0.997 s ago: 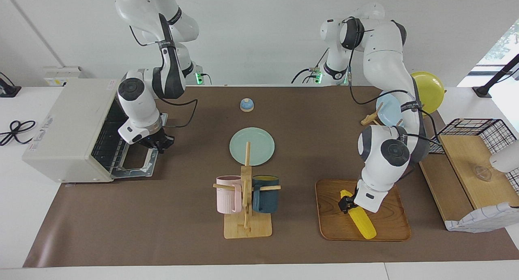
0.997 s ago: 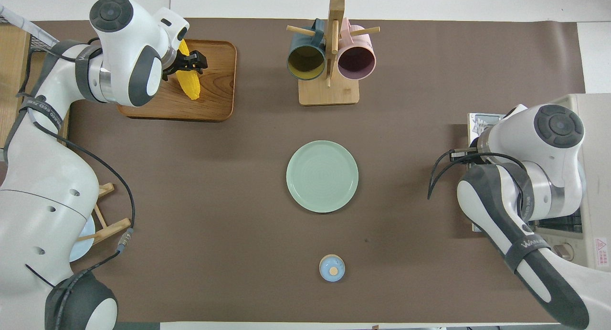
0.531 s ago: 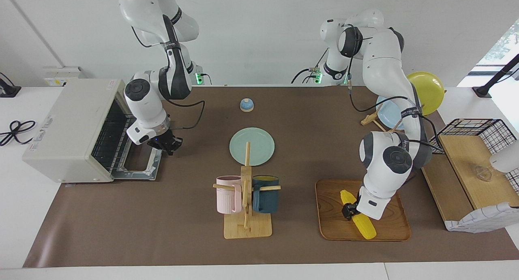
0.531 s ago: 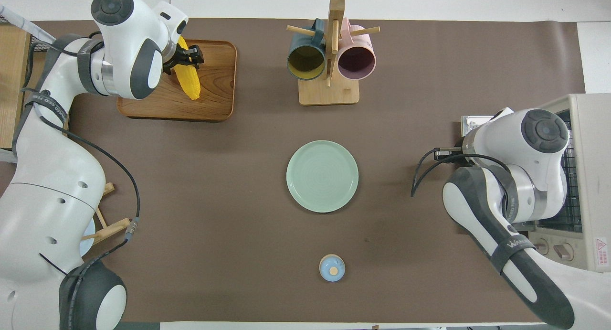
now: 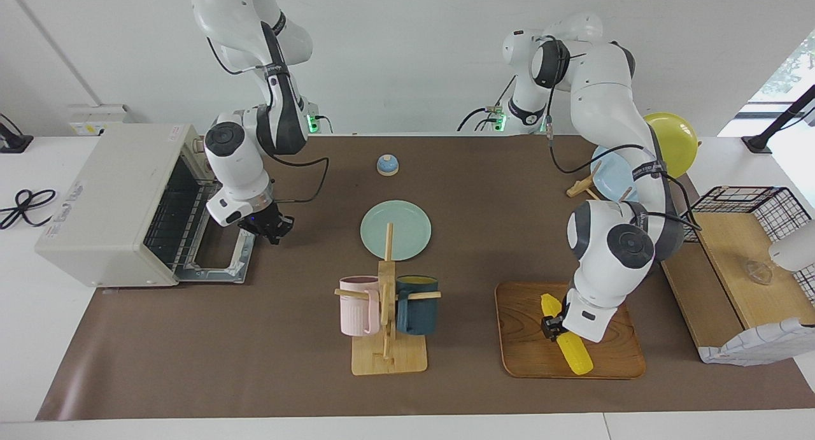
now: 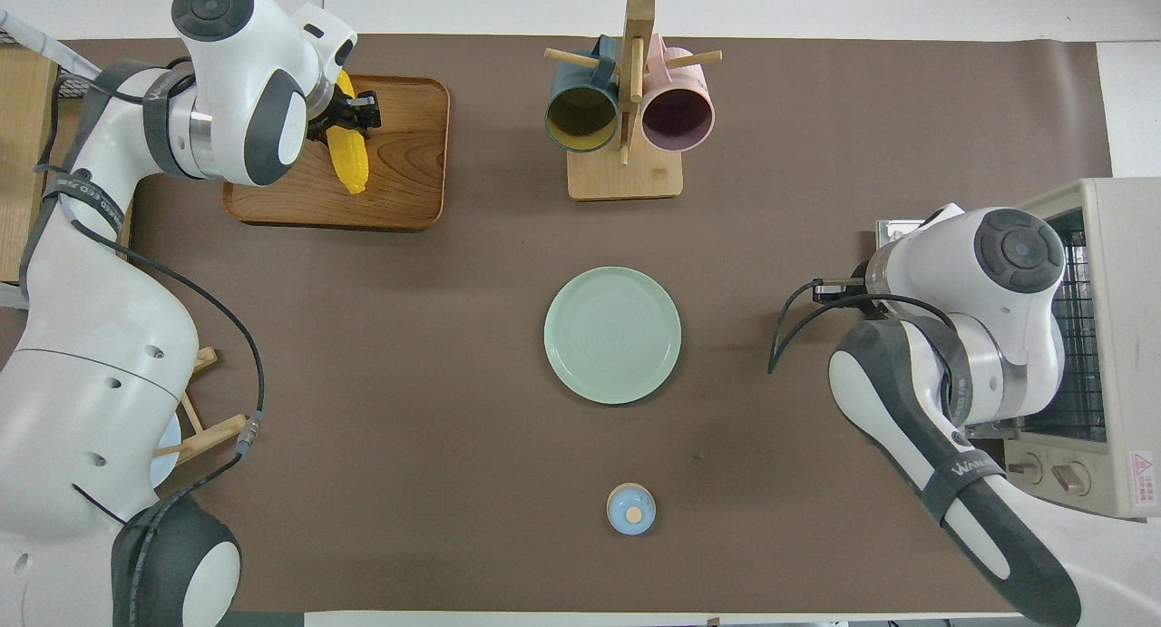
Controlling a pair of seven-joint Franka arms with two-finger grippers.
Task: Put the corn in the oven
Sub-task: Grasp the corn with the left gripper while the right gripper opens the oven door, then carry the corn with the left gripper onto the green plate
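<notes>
Jaws of left gripper [image 5: 552, 326] pinch corn [image 5: 568, 339] on tray [image 5: 519, 354]; right's partly hidden overhead.

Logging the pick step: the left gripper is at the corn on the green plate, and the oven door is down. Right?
One thing is wrong. The corn lies on the wooden tray, not the green plate, which is bare; the facing view shows it. The left gripper is at the corn, and the oven door is down.
</notes>
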